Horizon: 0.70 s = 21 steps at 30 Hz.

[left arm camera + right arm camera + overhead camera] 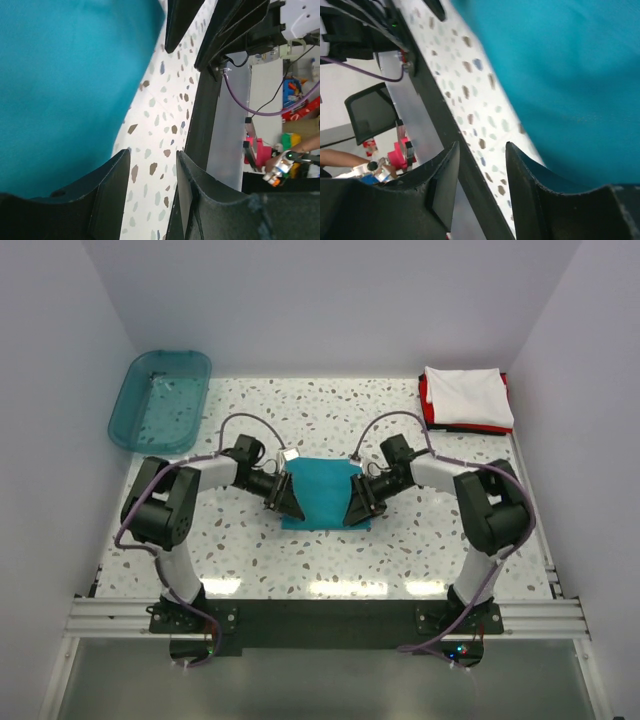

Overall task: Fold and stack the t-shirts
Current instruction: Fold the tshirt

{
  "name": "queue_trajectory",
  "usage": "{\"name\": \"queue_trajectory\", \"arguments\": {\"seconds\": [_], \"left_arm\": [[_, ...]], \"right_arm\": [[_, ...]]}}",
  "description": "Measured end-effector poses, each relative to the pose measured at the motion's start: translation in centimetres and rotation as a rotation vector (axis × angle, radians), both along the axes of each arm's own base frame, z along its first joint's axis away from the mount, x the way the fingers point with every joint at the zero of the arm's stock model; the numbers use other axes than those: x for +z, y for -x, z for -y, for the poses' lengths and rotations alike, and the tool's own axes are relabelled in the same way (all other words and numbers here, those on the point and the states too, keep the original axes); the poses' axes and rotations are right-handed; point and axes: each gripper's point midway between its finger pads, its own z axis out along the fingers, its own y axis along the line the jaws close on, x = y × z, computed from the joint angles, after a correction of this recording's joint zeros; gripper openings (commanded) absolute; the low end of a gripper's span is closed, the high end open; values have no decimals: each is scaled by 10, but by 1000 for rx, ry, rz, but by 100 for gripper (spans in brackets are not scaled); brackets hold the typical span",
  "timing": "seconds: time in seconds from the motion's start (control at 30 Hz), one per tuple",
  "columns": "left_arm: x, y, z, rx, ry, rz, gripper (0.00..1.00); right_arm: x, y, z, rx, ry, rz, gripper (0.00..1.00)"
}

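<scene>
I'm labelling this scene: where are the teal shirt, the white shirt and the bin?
teal shirt (322,492), top view, middle of the cloth.
white shirt (468,395), top view, centre of its upper face.
bin (160,405), top view, its bare floor.

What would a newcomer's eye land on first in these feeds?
The teal t-shirt, folded to a rectangle mid-table, with the left gripper and right gripper at its two sides, both open. Next, the white t-shirt lying folded on the red t-shirt in the far right corner, and the translucent teal bin at far left.
</scene>
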Motion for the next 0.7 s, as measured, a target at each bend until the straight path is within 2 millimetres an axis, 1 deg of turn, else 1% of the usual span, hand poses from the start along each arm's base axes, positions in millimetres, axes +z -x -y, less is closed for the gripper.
{"name": "queue_trajectory", "arguments": {"seconds": [0.07,0.17,0.23,0.37,0.47,0.53,0.57,0.6,0.63,0.7], "left_arm": [[-19,2,-3,15,-30,-63,45],[-47,5,-13,56,-79,-156,43],[-52,4,-19,88,-72,-221,43],[-50,-7,-28,131,-67,-221,42],[-43,-17,-33,129,-75,-150,46],[-30,-28,-34,125,-78,-61,47],[-19,-36,-34,123,-77,9,48],[-6,-45,-34,120,-79,92,48],[7,-54,-33,120,-84,176,49],[30,-71,-29,113,-123,391,52]], "right_arm": [[-24,2,6,-12,41,-60,44],[-46,3,17,-28,81,-111,43],[-52,1,23,-40,89,-127,43],[-49,-6,30,-25,94,-90,43],[-35,-19,33,-5,101,-16,48],[-14,-29,37,-15,92,59,53],[-2,-34,40,-31,89,109,55],[13,-39,45,-56,86,163,61],[29,-46,51,-96,88,219,64],[53,-57,63,-178,89,318,70]]}}
